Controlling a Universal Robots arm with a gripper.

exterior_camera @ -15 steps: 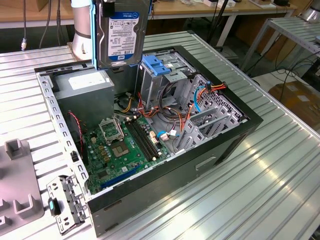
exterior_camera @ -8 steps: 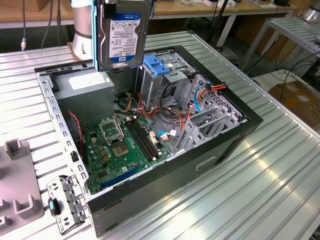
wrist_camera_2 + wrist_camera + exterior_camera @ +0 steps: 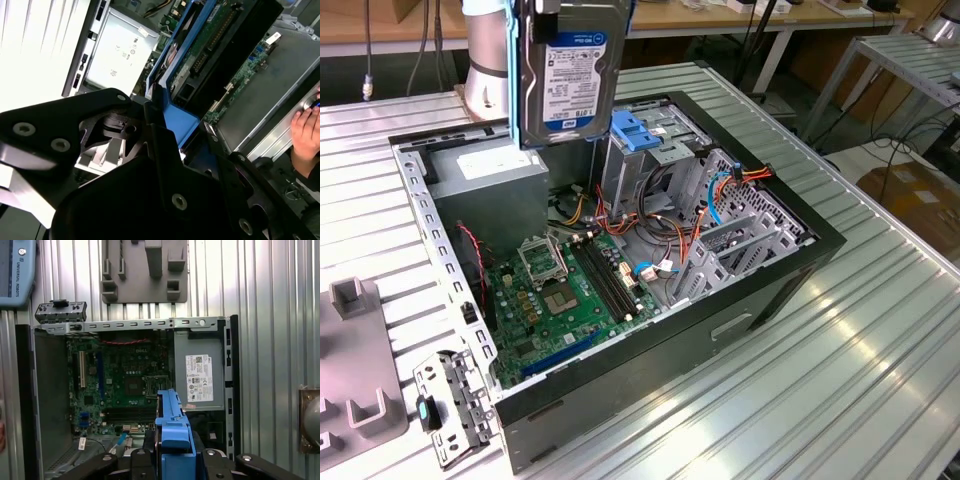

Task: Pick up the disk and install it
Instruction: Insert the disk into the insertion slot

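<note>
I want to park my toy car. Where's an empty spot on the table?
The widest bare patch is the ribbed table on the exterior view's right, between the computer case's black wall and the table's edge. The exterior view's left is crowded by a grey holder plate and a small bracket. Inside the case, cables crowd together under the disk.

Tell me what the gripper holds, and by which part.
The gripper holds the disk by its blue-framed end, hanging upright above the open computer case.
</note>
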